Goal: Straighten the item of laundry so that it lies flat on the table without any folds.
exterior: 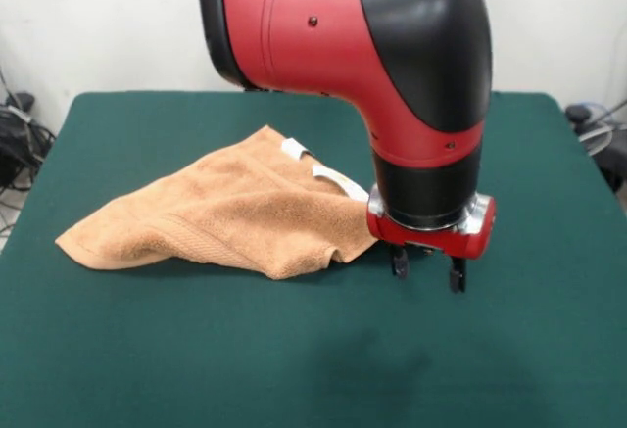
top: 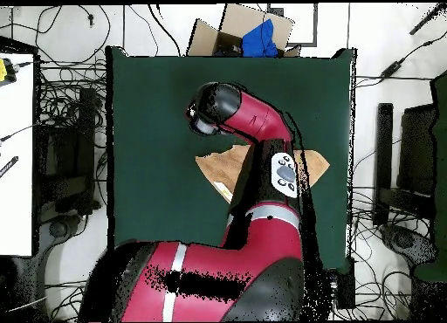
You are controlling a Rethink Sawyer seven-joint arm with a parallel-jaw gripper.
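The tool (exterior: 427, 271) hangs just above the bench (exterior: 294, 369), its two fingers spread and holding nothing. At its nine o'clock, just beside it, the towel (exterior: 225, 217) lies bunched with folds, white tags (exterior: 328, 175) at its twelve o'clock edge; by my reckoning the flattening is hardly begun.

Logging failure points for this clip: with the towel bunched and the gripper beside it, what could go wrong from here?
1. The towel lies folded over itself. A pinch at its near corner might catch two layers, so a pull would drag the fold along instead of opening it.
2. The gripper stands open just off the towel's edge, low over the table. Closing here could miss the cloth or snag the felt.
3. The white tags sit close to the arm; it might catch them.
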